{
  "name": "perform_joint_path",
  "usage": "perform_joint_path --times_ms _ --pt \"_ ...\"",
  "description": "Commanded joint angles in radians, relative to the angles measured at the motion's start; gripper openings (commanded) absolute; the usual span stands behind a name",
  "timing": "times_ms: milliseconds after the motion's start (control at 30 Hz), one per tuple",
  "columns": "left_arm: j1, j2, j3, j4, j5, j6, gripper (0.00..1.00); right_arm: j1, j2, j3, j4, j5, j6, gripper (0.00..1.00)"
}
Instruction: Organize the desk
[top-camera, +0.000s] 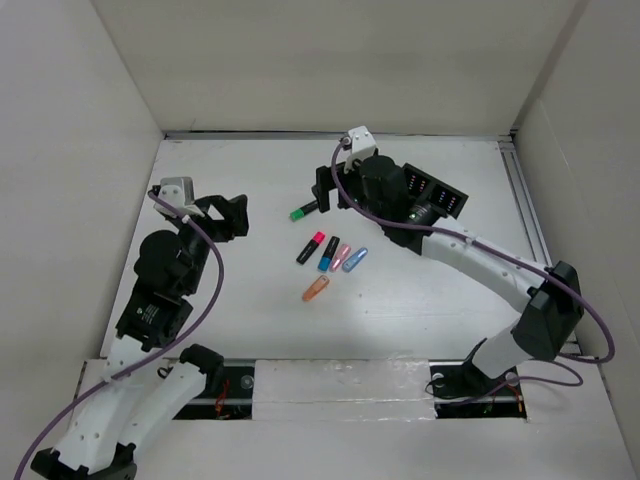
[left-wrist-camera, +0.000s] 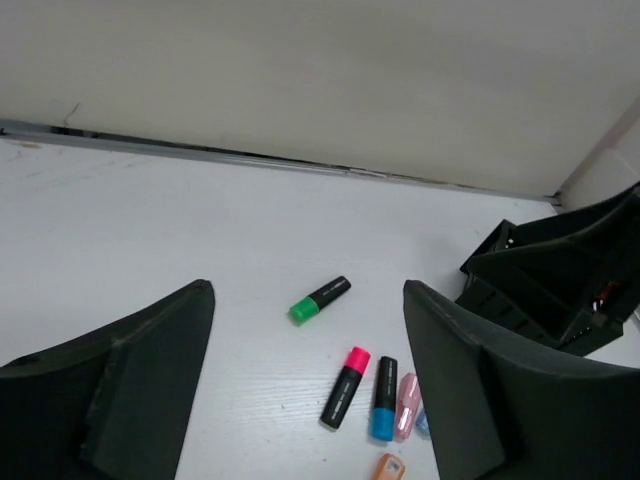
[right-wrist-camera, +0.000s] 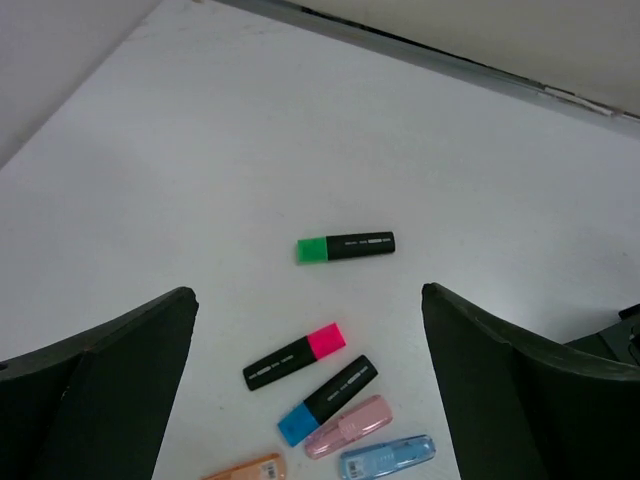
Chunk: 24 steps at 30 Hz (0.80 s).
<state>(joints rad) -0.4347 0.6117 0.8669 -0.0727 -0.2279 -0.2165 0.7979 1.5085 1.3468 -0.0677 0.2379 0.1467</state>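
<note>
Jaws were released and empty on left gripper (top-camera: 238, 215) and right gripper (top-camera: 325, 192). A green-capped black highlighter (top-camera: 305, 211) lay on the matte white desk (top-camera: 420, 300).

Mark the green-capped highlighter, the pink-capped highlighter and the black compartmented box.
green-capped highlighter (right-wrist-camera: 346, 246): right wrist view, barrel.
pink-capped highlighter (right-wrist-camera: 295, 358): right wrist view, barrel.
black compartmented box (left-wrist-camera: 580, 225): left wrist view, wall.

I can't read a single word from any of my cameras. The green highlighter (right-wrist-camera: 345, 247) has a line of small pale print along its black barrel. So do the pink highlighter (right-wrist-camera: 295, 360) and the blue highlighter (right-wrist-camera: 328, 400), but the letters are too small to make out. The black box (top-camera: 437, 197) shows small pale and reddish marks on its face. I can't tell whether they are writing.
</note>
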Motion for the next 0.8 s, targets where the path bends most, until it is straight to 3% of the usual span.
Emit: perform_joint_path --times_ms 0,100,133,167,200,233,267,367,400,467,500,533,600,633,767 --pt "-0.006 -0.013 0.038 0.017 0.042 0.011 0.74 -0.017 0.013 0.066 0.048 -0.081 0.030 0.99" --pt "-0.006 -0.018 0.041 0.008 0.025 0.011 0.74 -0.057 0.048 0.046 0.149 -0.118 0.051 0.71" --pt "-0.006 -0.023 0.037 0.014 0.032 0.011 0.74 -0.066 0.065 0.052 0.158 -0.147 0.060 0.46" --pt "-0.006 -0.024 0.032 0.022 0.044 0.014 0.73 -0.066 0.085 0.076 0.152 -0.156 0.070 0.32" --pt "-0.006 -0.029 0.029 0.028 0.045 0.012 0.72 -0.075 0.141 0.144 0.108 -0.166 0.073 0.24" --pt "-0.006 -0.030 0.027 0.030 0.044 0.014 0.68 -0.075 0.169 0.178 0.085 -0.172 0.073 0.08" --pt "-0.006 -0.030 0.023 0.034 0.036 0.014 0.49 -0.075 0.195 0.205 0.072 -0.178 0.070 0.00" --pt "-0.006 -0.024 0.033 0.024 0.059 0.014 0.18 -0.075 0.310 0.299 0.026 -0.147 0.086 0.00" --pt "-0.006 -0.021 0.037 0.021 0.067 0.016 0.14 -0.066 0.346 0.330 -0.015 -0.132 0.091 0.00" --pt "-0.006 -0.012 0.043 0.017 0.056 0.008 0.09 -0.066 0.474 0.451 -0.082 -0.063 0.100 0.17" --pt "-0.006 -0.009 0.046 0.013 0.052 0.005 0.09 -0.066 0.519 0.498 -0.145 -0.040 0.100 0.25" --pt "-0.006 -0.010 0.046 0.010 0.048 0.002 0.09 -0.066 0.612 0.550 -0.180 -0.025 0.100 0.39" --pt "-0.006 -0.026 0.041 0.017 0.059 -0.004 0.20 -0.066 0.698 0.714 -0.275 -0.025 0.102 0.51" --pt "-0.006 -0.030 0.040 0.022 0.061 -0.006 0.24 -0.075 0.735 0.760 -0.303 -0.026 0.106 0.63" --pt "-0.006 -0.049 0.037 0.016 0.047 -0.009 0.30 -0.075 0.832 0.836 -0.337 0.009 0.175 0.80"
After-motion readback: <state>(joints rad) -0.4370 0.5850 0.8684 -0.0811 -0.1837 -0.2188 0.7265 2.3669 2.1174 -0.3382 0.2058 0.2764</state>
